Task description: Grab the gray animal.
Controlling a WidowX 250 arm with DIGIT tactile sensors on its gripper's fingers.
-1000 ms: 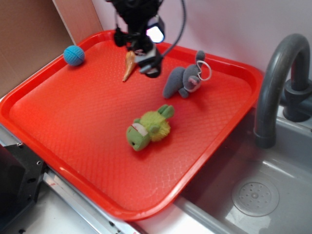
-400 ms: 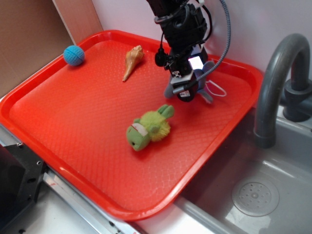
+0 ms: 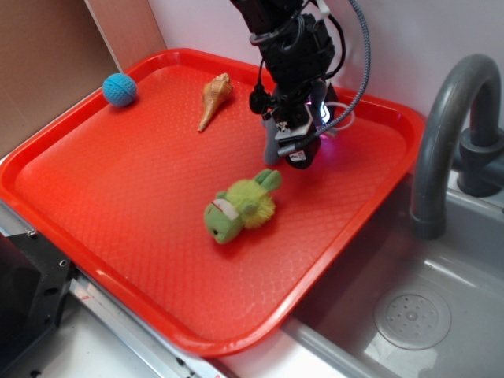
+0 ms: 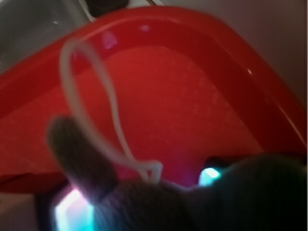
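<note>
Black and cable-hung, the robot gripper point(image 3: 295, 150) stands low over the far right part of the red textured plastic tray point(image 3: 118, 205), directly on top of the small dark-gray plush animal point(image 3: 272, 146). Only a gray sliver of that toy shows at the gripper's left side in the exterior view, with its white ring point(image 3: 344, 122) poking out to the right. Whether the fingers are clamped on the plush or merely around it cannot be told. The wrist view, blurred, shows a gray ear point(image 4: 79, 154) and gray body filling the lower frame, the white ring point(image 4: 96, 86) looping above against the tray's red wall point(image 4: 202, 43).

Just in front of the gripper lies a fuzzy lime-green plush frog point(image 3: 240, 206). Farther left, an orange-tan cone-shaped shell point(image 3: 214, 98) rests on the tray, and a blue knitted ball point(image 3: 119, 88) sits near the far left corner. A gray curved faucet point(image 3: 445, 134) rises over the gray sink basin point(image 3: 409, 315) at right.
</note>
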